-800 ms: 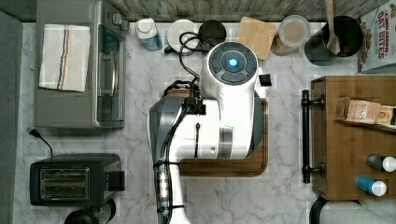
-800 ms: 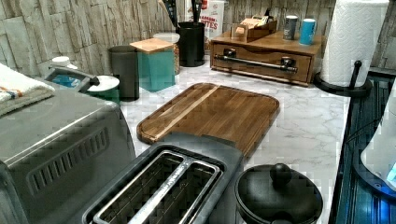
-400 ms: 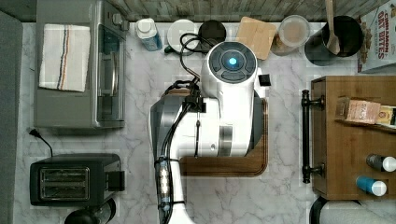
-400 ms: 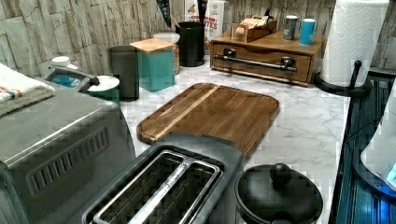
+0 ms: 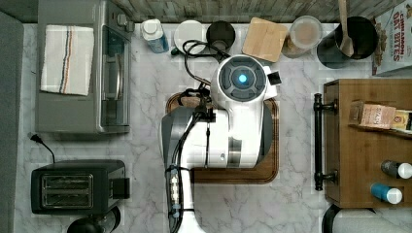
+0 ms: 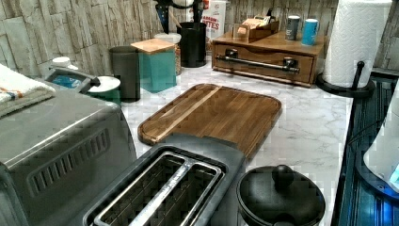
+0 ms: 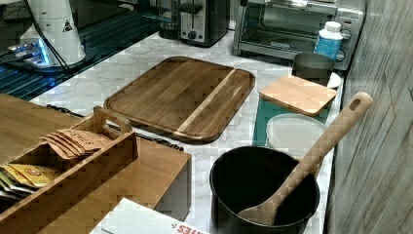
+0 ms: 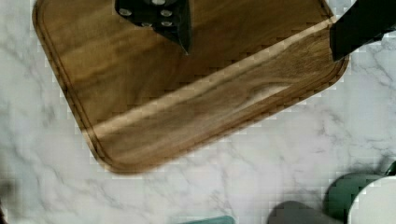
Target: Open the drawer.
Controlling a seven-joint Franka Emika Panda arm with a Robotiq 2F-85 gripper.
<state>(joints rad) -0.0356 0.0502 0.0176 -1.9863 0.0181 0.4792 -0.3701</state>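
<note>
Your scene is a white marble counter (image 5: 145, 145) backed by a stone-tile wall. In the wrist view the gripper (image 8: 261, 35) hangs above the cutting board (image 8: 187, 93) with its two dark fingers (image 8: 175, 18) spread wide and nothing between them. The left view also gives you the fingers, at its top edge; in the top view the white arm (image 5: 233, 126) covers them, folded over the board (image 5: 272, 145) with its blue-lit joint cap facing up and a cable running down its side.

The drawer (image 5: 359, 145) sits at 3 o'clock from the arm in the top view, well apart from it and closed, its black bar handle (image 5: 318, 141) facing the board. The left view shows you the drawer front (image 6: 263, 63) and the handle (image 6: 256, 61) on two posts, flush in its cabinet, at 1 o'clock from the board (image 6: 211, 115). In the right view a tray of packets (image 7: 73, 165) sits on the cabinet top, and the drawer front faces away.

A toaster oven (image 5: 82, 68) stands at 10 o'clock from the arm in the top view and a toaster (image 5: 73, 187) at 8 o'clock. The black pot (image 7: 263, 190) with a wooden spoon (image 7: 311, 156) is cut off by the right view's bottom edge.
</note>
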